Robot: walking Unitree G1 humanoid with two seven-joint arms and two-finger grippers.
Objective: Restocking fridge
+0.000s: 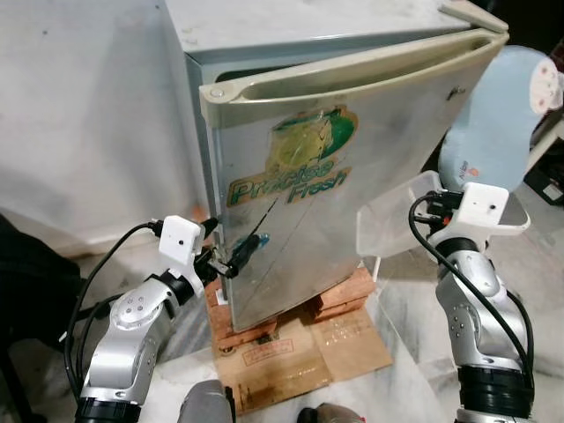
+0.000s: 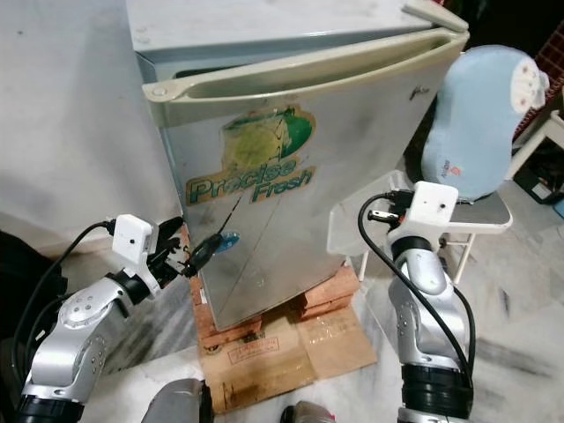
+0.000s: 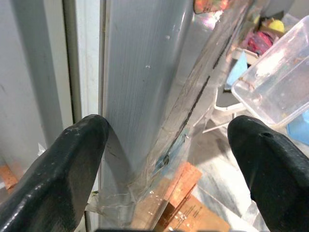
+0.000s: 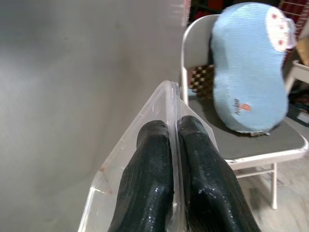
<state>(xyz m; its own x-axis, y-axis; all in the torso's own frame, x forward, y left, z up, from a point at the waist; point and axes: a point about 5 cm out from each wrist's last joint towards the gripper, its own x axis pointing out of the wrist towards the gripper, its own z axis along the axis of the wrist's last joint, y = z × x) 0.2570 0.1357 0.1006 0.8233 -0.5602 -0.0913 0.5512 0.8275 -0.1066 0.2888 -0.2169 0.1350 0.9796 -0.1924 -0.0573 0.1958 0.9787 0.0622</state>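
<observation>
Left hand (image 1: 231,262): fingers (image 3: 63,169) spread wide, straddling the lower free edge of the fridge door (image 1: 352,176); nothing held. Right hand (image 4: 173,145): fingers pinched together on the wall of a clear plastic container (image 1: 394,214), held up just beside the door's hinge-side edge. Fridge (image 1: 291,22) stands on bricks (image 1: 339,295) over flattened cardboard (image 1: 300,352); door slightly ajar. Behind the container, a folding chair (image 2: 480,216) carries a light-blue cushion (image 2: 476,119).
</observation>
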